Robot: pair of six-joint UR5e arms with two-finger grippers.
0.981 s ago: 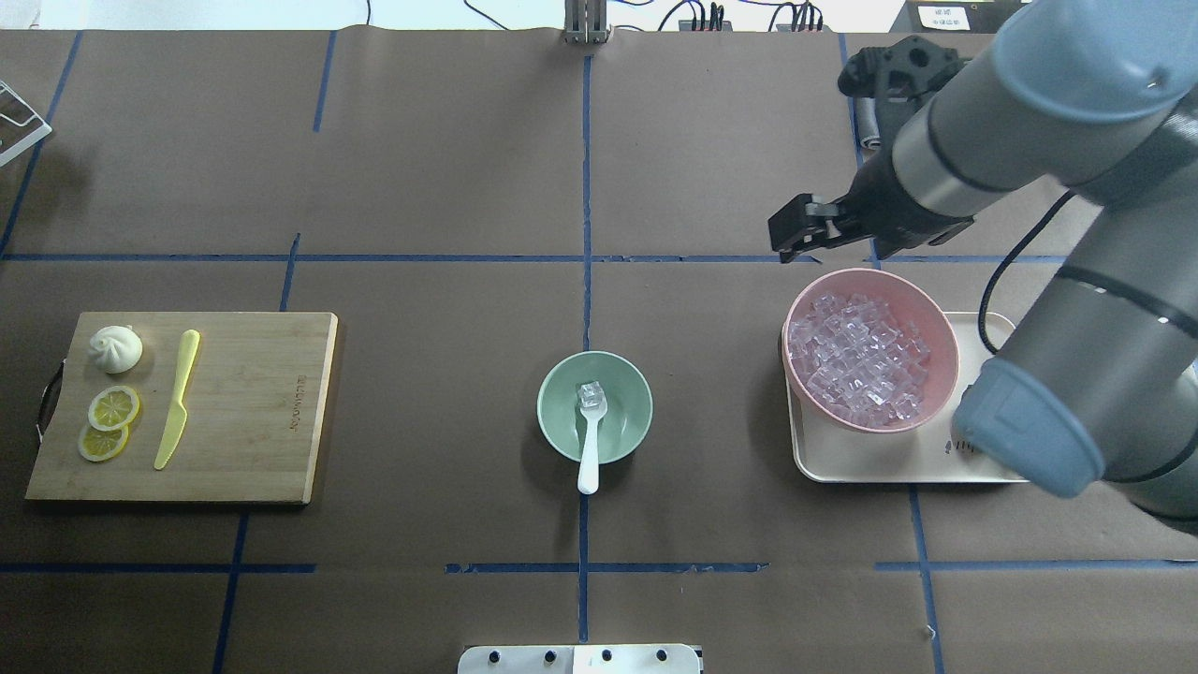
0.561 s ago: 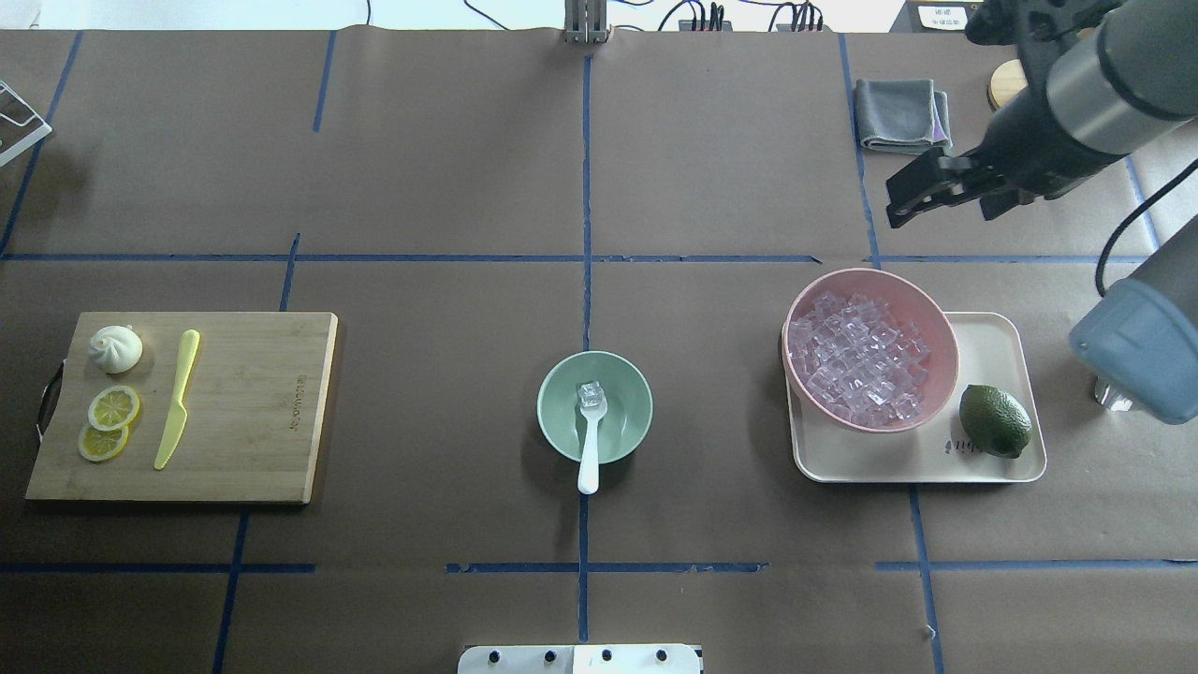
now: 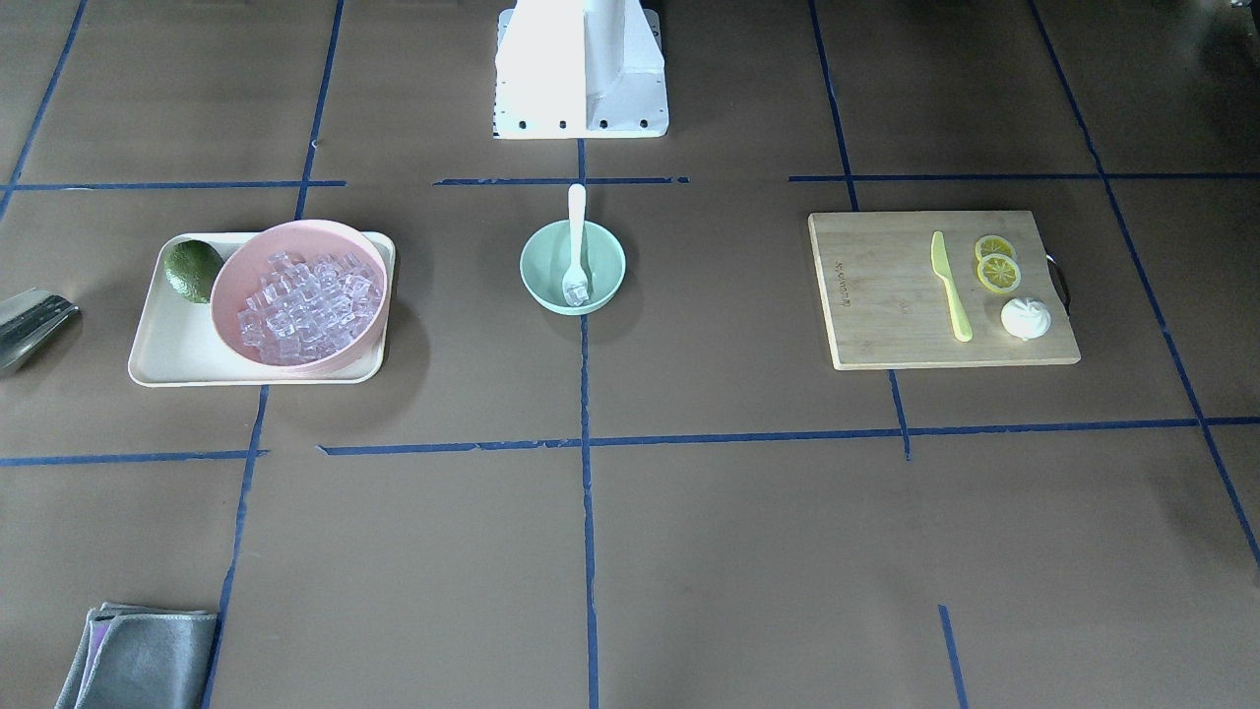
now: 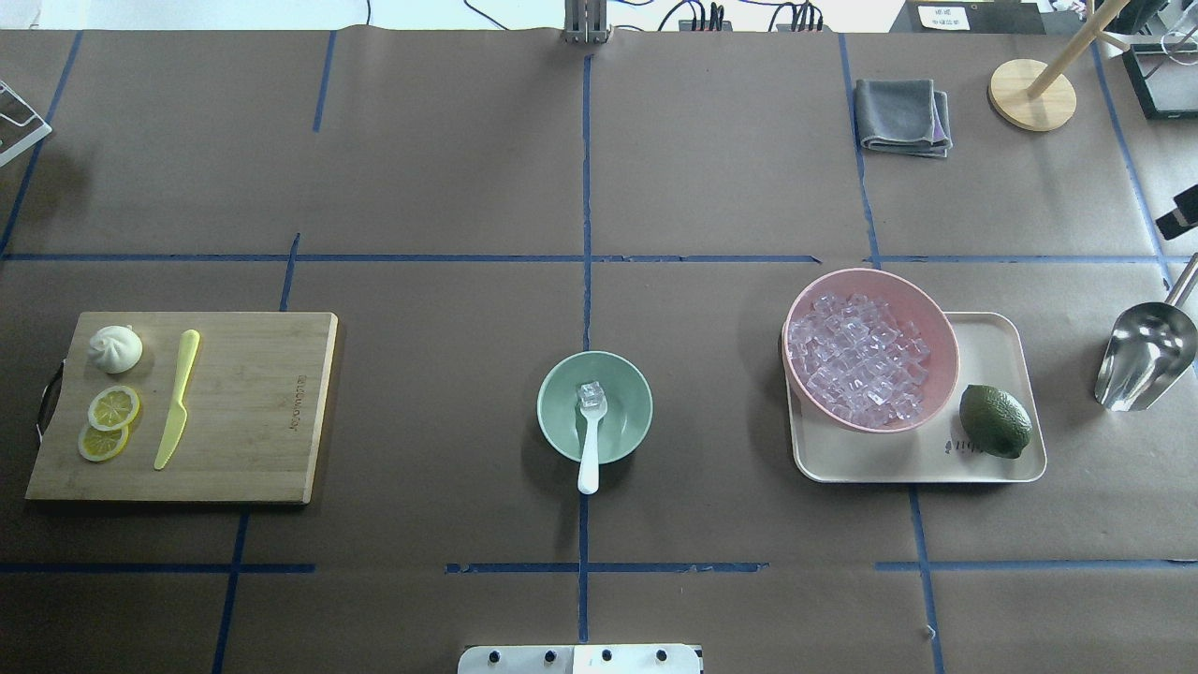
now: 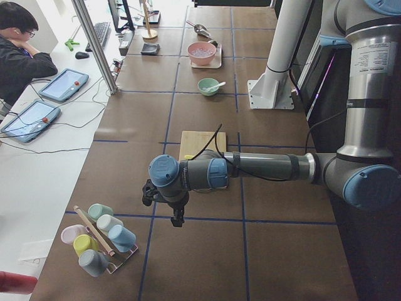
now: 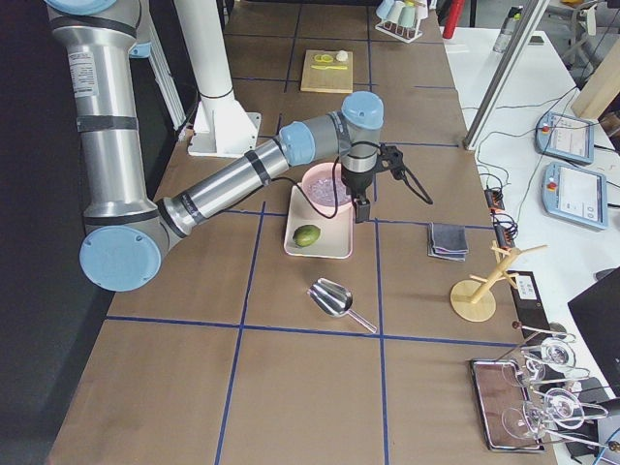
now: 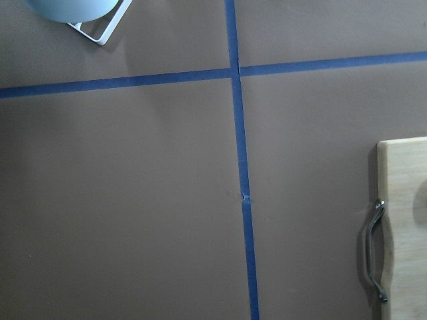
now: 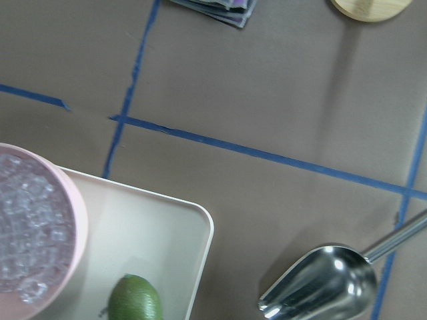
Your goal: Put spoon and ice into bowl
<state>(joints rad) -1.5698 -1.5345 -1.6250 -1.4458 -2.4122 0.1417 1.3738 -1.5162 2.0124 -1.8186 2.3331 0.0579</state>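
The white spoon (image 4: 589, 440) lies in the mint-green bowl (image 4: 620, 426) at the table's middle, scoop inside and handle over the near rim. One clear ice cube (image 4: 591, 393) rests on the scoop. More ice (image 4: 856, 360) fills the pink bowl (image 4: 941, 323) on the right. The spoon (image 3: 577, 222) and the bowl (image 3: 602, 281) also show in the front view. My left gripper (image 5: 177, 216) hangs over the table's left end, past the cutting board; it is open. My right gripper (image 6: 363, 205) hangs near the pink bowl; it is open too.
A cream tray (image 4: 992, 468) holds the pink bowl and a lime (image 4: 995, 421). A metal scoop (image 4: 1144, 360) lies right of it. A grey cloth (image 4: 903, 103) and a wooden stand (image 4: 1031, 94) sit at the far right. A cutting board (image 4: 253, 412) with a yellow knife (image 4: 178, 398) is at left.
My right arm has swung away to the right and almost out of the overhead view, uncovering the lime and the scoop. The bowl, spoon and ice cube have not moved.
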